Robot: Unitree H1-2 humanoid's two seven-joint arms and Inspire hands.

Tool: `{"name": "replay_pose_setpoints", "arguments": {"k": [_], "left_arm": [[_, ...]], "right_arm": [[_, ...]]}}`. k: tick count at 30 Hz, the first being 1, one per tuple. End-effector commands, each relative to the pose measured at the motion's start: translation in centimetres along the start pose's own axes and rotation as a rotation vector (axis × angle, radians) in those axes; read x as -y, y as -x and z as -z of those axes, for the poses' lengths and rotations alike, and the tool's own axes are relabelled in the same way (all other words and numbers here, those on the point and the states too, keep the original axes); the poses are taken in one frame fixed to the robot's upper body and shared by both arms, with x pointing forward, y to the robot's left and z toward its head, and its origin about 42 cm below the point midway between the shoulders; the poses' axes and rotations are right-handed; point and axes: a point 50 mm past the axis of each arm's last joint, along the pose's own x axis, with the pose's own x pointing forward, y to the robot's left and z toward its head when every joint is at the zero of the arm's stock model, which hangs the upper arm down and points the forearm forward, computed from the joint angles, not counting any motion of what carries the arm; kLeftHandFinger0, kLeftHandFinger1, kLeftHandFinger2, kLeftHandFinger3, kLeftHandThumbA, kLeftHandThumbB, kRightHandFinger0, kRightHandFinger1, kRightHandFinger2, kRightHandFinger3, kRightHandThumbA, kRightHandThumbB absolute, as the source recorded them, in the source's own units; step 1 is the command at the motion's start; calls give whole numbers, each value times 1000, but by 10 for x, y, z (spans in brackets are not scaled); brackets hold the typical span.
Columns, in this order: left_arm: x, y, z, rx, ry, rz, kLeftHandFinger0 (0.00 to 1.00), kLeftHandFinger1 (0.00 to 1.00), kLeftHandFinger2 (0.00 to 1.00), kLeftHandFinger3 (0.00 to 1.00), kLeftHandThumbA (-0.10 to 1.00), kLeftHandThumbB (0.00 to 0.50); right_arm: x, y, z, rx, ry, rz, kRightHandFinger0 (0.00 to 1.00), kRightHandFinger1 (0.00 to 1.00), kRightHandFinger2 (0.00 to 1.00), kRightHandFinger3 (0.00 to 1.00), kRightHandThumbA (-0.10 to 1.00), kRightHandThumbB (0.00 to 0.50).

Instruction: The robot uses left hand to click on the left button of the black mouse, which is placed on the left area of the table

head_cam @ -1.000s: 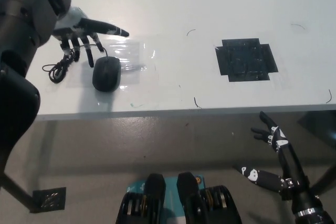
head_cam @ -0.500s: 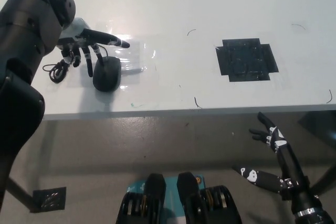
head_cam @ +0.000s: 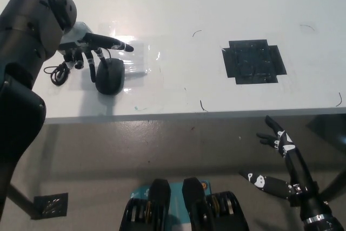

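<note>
The black mouse (head_cam: 110,76) lies on the left part of the white table (head_cam: 216,4), its cable (head_cam: 58,72) coiled to its left. My left hand (head_cam: 92,47) hovers just behind and over the mouse's far end. Its fingers are spread, one pointing right and the others hanging down, their tips at the mouse's back-left edge. Whether a fingertip touches the mouse is not clear. My right hand (head_cam: 277,136) hangs open below the table's front edge at the lower right, holding nothing.
A patch of black tape (head_cam: 253,61) is stuck on the table's right half. A clear shiny film (head_cam: 138,58) lies under and beside the mouse. The table's front edge (head_cam: 189,114) runs across the middle of the picture, with floor below.
My left hand has come down and toward the mouse, its hanging fingers now at the mouse's far edge. The mouse and right hand have stayed put.
</note>
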Motion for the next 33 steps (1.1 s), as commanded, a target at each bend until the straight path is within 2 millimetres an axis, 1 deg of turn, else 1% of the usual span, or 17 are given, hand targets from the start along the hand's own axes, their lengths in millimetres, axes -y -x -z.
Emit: {"name": "replay_pose_setpoints", "arguments": {"k": [1,2,3,4,6,10,14,16,18,20,22,24,25,27,30,32,33], "left_arm": [[-18,21,0,-2,-6,-45,0,141,496,1000,1000,487],[-18,20,-1,-5,-9,-47,0,143,496,1000,1000,487],[-17,20,0,17,-10,-34,0,137,491,1000,1000,460],[-18,21,0,25,-14,-30,0,161,518,1000,1000,461],[-19,22,-3,13,-16,-38,0,150,479,1000,1000,466],[-21,24,-6,9,-34,-61,0,167,486,1000,1000,473],[-25,28,-6,19,-43,-77,0,254,580,1000,1000,452],[-26,28,-5,3,-42,-92,0,255,577,1000,1000,453],[-26,28,-2,-5,-26,-95,0,167,479,1000,1000,460],[-25,26,1,-15,-28,-96,0,108,438,1000,1000,466],[-23,25,4,-13,-21,-84,0,123,465,1000,1000,462],[-21,23,6,-4,-16,-72,0,187,530,1000,1000,457],[-19,19,7,-5,-39,-76,17,230,564,1000,1000,474],[-16,15,7,-14,-47,-74,0,193,466,1000,1000,483],[-8,6,7,-3,-27,-52,0,150,422,1000,1000,457],[-1,-1,6,-3,-30,-34,0,143,379,1000,1000,486],[2,-5,5,-6,-43,-44,19,192,447,872,1000,497]], "right_arm": [[5,-7,-10,45,25,-16,776,811,1000,1000,983,85],[5,-7,-10,46,25,-16,776,811,1000,1000,983,85],[5,-7,-11,46,27,-17,777,810,1000,1000,983,83],[6,-7,-11,46,26,-19,778,811,1000,1000,982,81],[5,-7,-11,49,26,-18,777,808,1000,1000,981,81],[6,-7,-11,49,26,-21,776,808,1000,1000,982,80],[5,-8,-11,52,26,-24,774,803,1000,1000,974,66],[5,-7,-12,51,25,-26,777,805,999,1000,969,62],[6,-7,-12,51,28,-30,780,806,998,1000,969,57],[6,-7,-12,49,27,-31,783,807,997,1000,963,52],[4,-7,-12,47,26,-31,783,805,994,1000,953,55],[4,-7,-12,47,25,-32,778,799,989,1000,940,54],[4,-7,-11,47,23,-32,771,794,984,1000,929,52],[4,-7,-12,46,22,-33,767,792,982,1000,926,52],[4,-7,-12,47,25,-38,766,789,978,1000,927,54],[4,-7,-12,48,30,-40,763,783,971,1000,919,51],[4,-7,-12,48,30,-41,762,782,969,1000,917,53]]}}
